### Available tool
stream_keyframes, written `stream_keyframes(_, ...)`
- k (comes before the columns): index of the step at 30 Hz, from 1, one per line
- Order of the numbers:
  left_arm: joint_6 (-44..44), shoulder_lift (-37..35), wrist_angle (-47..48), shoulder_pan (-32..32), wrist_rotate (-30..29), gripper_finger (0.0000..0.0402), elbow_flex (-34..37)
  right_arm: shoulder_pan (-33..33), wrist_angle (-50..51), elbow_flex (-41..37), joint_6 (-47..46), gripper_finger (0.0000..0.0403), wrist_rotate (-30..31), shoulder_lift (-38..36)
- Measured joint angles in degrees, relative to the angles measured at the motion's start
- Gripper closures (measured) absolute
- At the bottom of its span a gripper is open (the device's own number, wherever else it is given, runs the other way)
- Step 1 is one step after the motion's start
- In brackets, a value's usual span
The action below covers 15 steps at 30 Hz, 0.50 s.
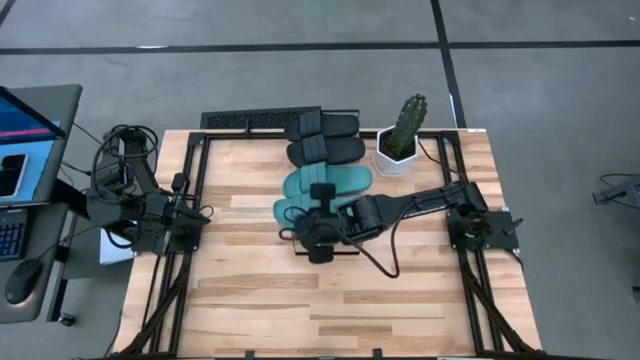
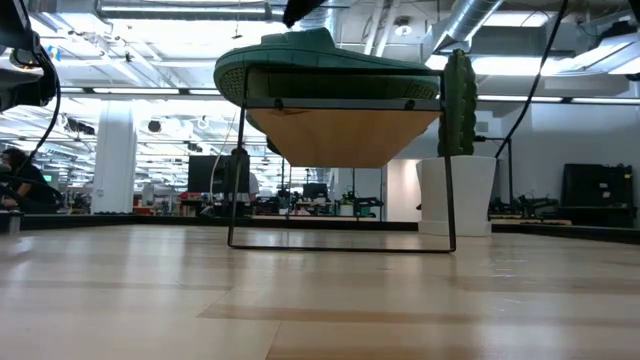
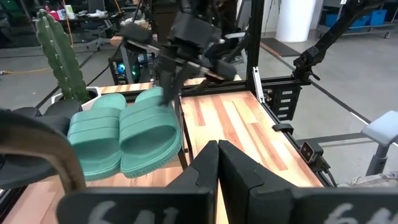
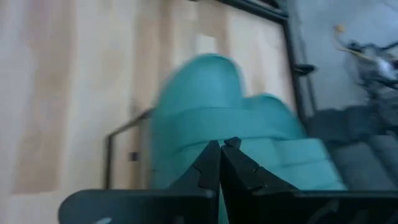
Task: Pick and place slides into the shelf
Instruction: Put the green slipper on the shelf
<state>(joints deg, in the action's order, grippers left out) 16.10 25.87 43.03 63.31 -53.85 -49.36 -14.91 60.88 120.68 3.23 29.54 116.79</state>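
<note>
High view: four slides lie side by side along the shelf [image 1: 300, 250], two black slides [image 1: 325, 138] toward the table's far edge, two teal slides [image 1: 325, 195] nearer.
Right gripper [image 1: 318, 240]: fingers fully closed, holding nothing, above the nearest teal slide at the shelf's near end.
Key relation: slides' long axes run across the shelf; right arm nearer.
Left gripper [image 3: 217, 168]: closed, empty, waiting at the table's left edge.

Table [image 1: 400, 300]: pale wood planks, smooth, slight sheen. Shelf [image 2: 340, 135]: light wood top, thin black metal frame. Teal slides [image 3: 124, 134] on shelf: matt rubber, ridged straps. Black slides [image 1: 325, 138] beside them: matt rubber. Cactus pot [image 1: 395, 155] near shelf: smooth white.
</note>
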Motion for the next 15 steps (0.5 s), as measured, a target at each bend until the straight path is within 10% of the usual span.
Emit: stream_keyframes(15,0.2,0.0,0.0,0.0,0.1,0.0401,0.0,3.2,2.6,0.2,-0.3,0.0403,-3.5,3.5)
